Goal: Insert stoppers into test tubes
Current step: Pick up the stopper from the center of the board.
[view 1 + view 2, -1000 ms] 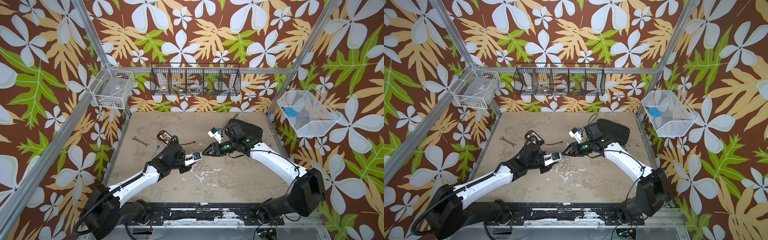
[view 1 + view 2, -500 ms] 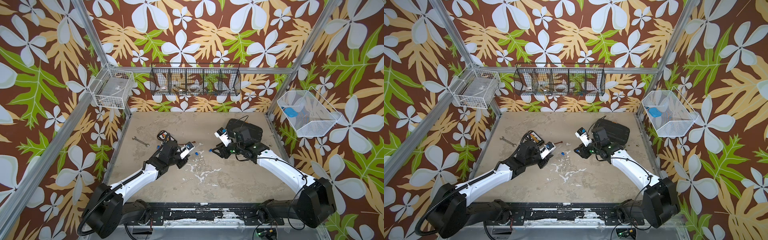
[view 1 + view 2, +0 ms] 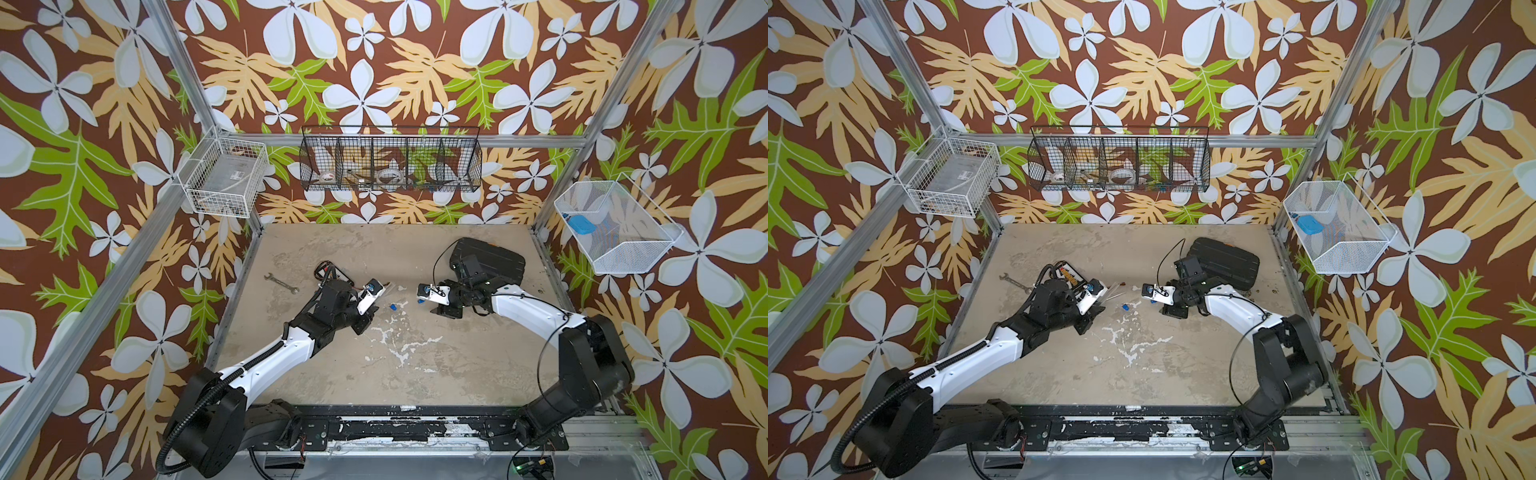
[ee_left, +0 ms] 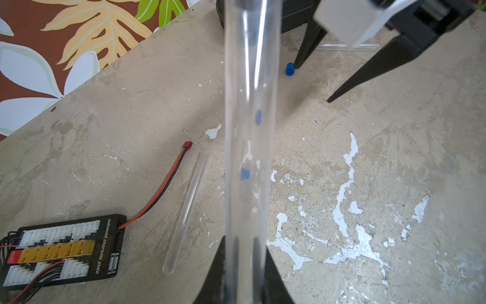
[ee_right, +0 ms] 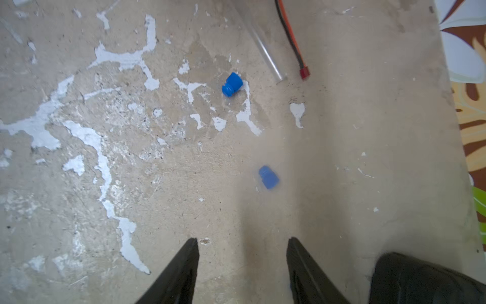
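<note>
Right pincer [image 5: 242,242] poised over a stopper [image 5: 268,177]
Part-spread and empty, it needed centring round that blue stopper, lying on the bench [image 5: 368,158] between the arms, before closing; the left pincer [image 4: 244,252] clamped a clear test tube [image 4: 249,79].

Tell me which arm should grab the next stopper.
Right. The right tool stands open and empty above the table, with a loose stopper lying just ahead of it. The left tool is shut on a test tube, so it is busy.
</note>
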Action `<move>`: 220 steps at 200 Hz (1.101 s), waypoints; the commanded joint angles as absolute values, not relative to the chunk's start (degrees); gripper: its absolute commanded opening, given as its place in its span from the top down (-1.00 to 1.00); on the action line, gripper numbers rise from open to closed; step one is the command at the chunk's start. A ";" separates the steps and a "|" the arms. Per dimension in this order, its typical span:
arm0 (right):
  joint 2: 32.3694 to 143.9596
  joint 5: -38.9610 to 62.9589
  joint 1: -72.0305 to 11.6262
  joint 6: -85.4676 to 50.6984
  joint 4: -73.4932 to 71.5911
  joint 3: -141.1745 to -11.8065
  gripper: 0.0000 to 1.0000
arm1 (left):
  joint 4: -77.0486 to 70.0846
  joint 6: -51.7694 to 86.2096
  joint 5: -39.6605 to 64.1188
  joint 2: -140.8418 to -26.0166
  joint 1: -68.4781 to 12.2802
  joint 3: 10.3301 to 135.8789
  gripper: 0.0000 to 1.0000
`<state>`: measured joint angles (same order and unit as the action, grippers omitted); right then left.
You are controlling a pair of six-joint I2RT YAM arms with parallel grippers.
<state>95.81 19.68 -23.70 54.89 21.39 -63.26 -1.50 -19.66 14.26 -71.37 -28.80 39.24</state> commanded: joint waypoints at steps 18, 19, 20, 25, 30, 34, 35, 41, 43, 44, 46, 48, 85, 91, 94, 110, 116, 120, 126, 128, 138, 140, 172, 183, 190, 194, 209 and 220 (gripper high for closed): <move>103.17 19.14 -23.76 60.68 24.16 -69.19 -0.10 | -2.21 -19.25 15.90 -71.78 -28.72 39.42 1.00; 103.26 19.19 -23.74 60.75 24.30 -69.36 -0.11 | -2.20 -19.25 15.90 -71.80 -28.73 39.44 1.00; 103.44 19.31 -23.74 60.83 24.37 -69.53 -0.11 | -2.20 -19.25 15.86 -71.80 -28.73 39.45 1.00; 104.48 19.56 -23.68 61.04 24.96 -70.30 -0.11 | -2.20 -19.10 15.82 -71.78 -28.74 39.46 1.00; 105.42 19.60 -23.65 60.99 25.32 -70.99 -0.11 | -2.20 -19.00 15.82 -71.81 -28.74 39.55 1.00; 106.16 19.53 -23.64 60.84 25.73 -71.39 -0.10 | -2.19 -18.95 15.78 -71.80 -28.74 39.55 1.00; 106.34 19.52 -23.64 60.83 25.87 -71.64 -0.10 | -2.19 -18.88 15.75 -71.80 -28.74 39.59 1.00; 107.54 19.61 -23.62 60.74 26.57 -72.66 -0.11 | -2.20 -18.81 15.74 -71.85 -28.74 39.70 1.00; 107.77 19.73 -23.64 60.67 26.79 -72.92 -0.10 | -2.20 -18.74 15.74 -71.86 -28.74 39.72 1.00; 107.98 19.67 -23.60 60.66 26.89 -73.07 -0.10 | -2.20 -18.73 15.73 -71.88 -28.74 39.72 1.00; 108.43 19.81 -23.59 60.56 27.07 -73.40 -0.10 | -2.20 -18.64 15.73 -71.89 -28.74 39.77 1.00; 108.76 19.83 -23.56 60.49 27.31 -73.74 -0.09 | -2.20 -18.63 15.73 -71.96 -28.74 39.80 1.00; 112.77 20.07 -23.55 60.28 27.46 -77.14 -0.05 | -1.50 -18.19 16.25 -72.77 -28.74 40.74 1.00; 113.30 20.14 -23.59 60.26 27.58 -77.67 -0.04 | -1.43 -18.12 16.26 -72.94 -28.74 40.86 1.00; 113.58 20.13 -23.59 60.26 27.61 -77.86 -0.03 | -1.41 -18.11 16.26 -73.03 -28.74 40.87 1.00; 114.87 20.27 -23.56 60.40 28.18 -79.23 -0.01 | -1.19 -18.22 16.34 -73.43 -28.74 41.21 1.00; 115.37 20.62 -23.62 60.49 28.53 -79.76 0.00 | -1.14 -18.28 16.34 -73.61 -28.74 41.30 1.00; 115.72 20.75 -23.56 60.51 28.81 -80.15 0.01 | -1.08 -18.28 16.35 -73.67 -28.73 41.35 1.00; 116.17 20.98 -23.57 60.55 29.12 -80.63 0.02 | -1.05 -18.26 16.43 -73.90 -28.72 41.47 1.00; 116.30 21.04 -23.58 60.55 29.23 -80.71 0.02 | -0.92 -18.28 16.43 -73.91 -28.73 41.48 1.00; 116.86 21.41 -23.62 60.44 29.55 -81.19 0.04 | -0.81 -18.28 16.51 -74.22 -28.74 41.71 1.00; 116.93 21.57 -23.61 60.40 29.60 -81.29 0.05 | -0.86 -18.28 16.45 -74.26 -28.74 41.74 1.00; 117.72 22.61 -23.63 59.98 30.05 -81.85 0.14 | -0.14 -18.37 16.13 -75.12 -28.74 42.34 1.00; 117.93 22.38 -23.56 59.98 30.36 -81.99 0.16 | -0.01 -18.46 16.08 -75.32 -28.74 42.45 1.00; 118.10 22.26 -23.47 60.02 30.57 -82.08 0.18 | 0.07 -18.48 16.11 -75.39 -28.74 42.54 1.00; 118.15 22.17 -23.48 59.91 30.60 -82.05 0.18 | 0.09 -18.51 16.09 -75.34 -28.70 42.50 1.00; 118.30 22.14 -23.27 59.80 31.01 -82.20 0.21 | 0.08 -18.54 15.99 -75.40 -28.74 42.50 1.00; 118.39 21.99 -23.16 59.78 31.29 -82.18 0.23 | 0.02 -18.57 15.97 -75.34 -28.74 42.44 1.00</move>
